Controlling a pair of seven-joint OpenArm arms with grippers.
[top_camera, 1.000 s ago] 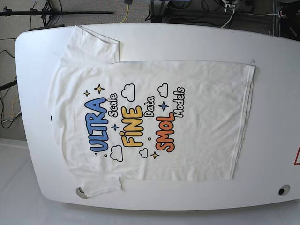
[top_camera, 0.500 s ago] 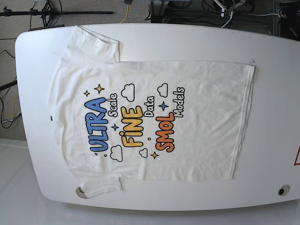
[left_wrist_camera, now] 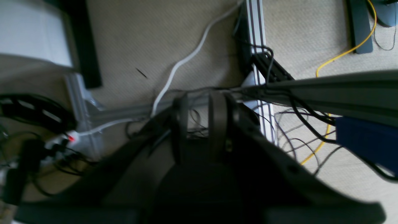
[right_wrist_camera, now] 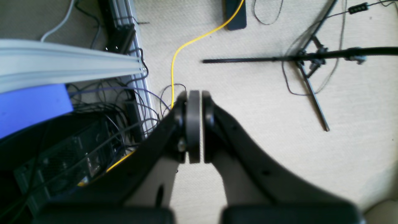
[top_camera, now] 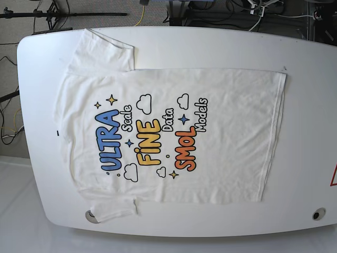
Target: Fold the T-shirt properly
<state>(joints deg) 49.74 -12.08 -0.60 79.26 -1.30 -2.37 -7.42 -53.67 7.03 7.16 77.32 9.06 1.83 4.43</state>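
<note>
The white T-shirt point(top_camera: 226, 137) lies flat on the white table point(top_camera: 210, 47), print side up with "ULTRA", "FINE" and "SMOL" across it. Its collar points to the left and its hem point(top_camera: 276, 137) to the right. One sleeve point(top_camera: 102, 50) spreads toward the far edge, the other point(top_camera: 113, 208) toward the near edge. Only my left arm appears in the base view. Both wrist views look down at the floor beside the table. My left gripper point(left_wrist_camera: 198, 102) has a narrow gap between its fingers and holds nothing. My right gripper point(right_wrist_camera: 194, 96) has its pads pressed together, empty.
Round holes sit in the table at the near right point(top_camera: 318, 214) and beside the near sleeve point(top_camera: 93, 216). On the carpet behind the table are an aluminium frame point(left_wrist_camera: 258, 46), a yellow cable point(right_wrist_camera: 186, 43), a black stand point(right_wrist_camera: 311, 59) and tangled wires.
The T-shirt lies just as before. My left gripper behind the table's far edge, at the top right, has shifted slightly.
</note>
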